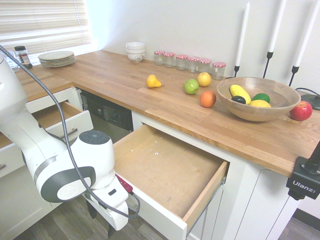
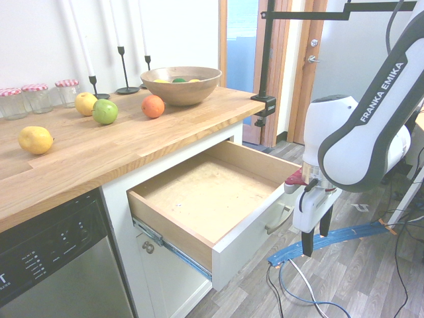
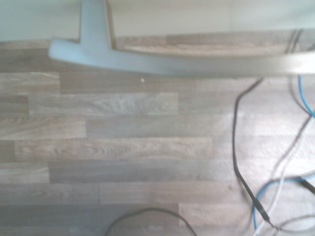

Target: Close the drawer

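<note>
And here, nearest us, is the tool (image 2: 317, 232), fingers parted wide with a gap between them, pointing down just outside the front of the big drawer (image 1: 167, 170). That drawer stands pulled out below the counter (image 1: 165, 112), its pale plywood bottom in full view with a few tiny light specks on it. The silver bar handle (image 2: 279, 220) on its white front is close beside the tool.

Over to the narrower drawer (image 1: 75, 127), beyond the dishwasher (image 1: 106, 114), and that one's out as well!

Up on the counter, the wooden bowl (image 1: 258, 102) carries yellow, green and very dark fruit, with a red apple (image 1: 301, 111) just beside it. Outside the bowl, an orange (image 1: 207, 99), then a green apple (image 1: 191, 86), a yellow apple (image 1: 204, 79) and a yellow pear (image 1: 153, 81).

Farther back, a row of clear glass jars (image 1: 181, 62) under red-and-white lids, then stacked white bowls (image 1: 135, 51), and stacked plates (image 1: 57, 59) near the blinds (image 1: 42, 22).
</note>
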Robot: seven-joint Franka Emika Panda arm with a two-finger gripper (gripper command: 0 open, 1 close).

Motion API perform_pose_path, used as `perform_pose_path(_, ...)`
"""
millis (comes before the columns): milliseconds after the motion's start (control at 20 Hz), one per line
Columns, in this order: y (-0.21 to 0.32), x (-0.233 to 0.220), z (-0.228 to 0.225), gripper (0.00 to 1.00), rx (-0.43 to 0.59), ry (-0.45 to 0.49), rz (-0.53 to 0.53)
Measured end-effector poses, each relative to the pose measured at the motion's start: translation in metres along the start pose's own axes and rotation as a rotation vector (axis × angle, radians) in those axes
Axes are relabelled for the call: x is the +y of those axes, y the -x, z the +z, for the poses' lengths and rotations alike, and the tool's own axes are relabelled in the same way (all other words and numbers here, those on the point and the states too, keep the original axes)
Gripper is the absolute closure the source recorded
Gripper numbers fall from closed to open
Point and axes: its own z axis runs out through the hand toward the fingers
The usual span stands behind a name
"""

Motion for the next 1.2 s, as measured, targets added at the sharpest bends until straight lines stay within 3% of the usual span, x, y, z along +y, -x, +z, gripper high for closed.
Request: perform_pose_path(1200,-0.014,-0.010,0.006,1.00,0.063,-0.038,-0.026)
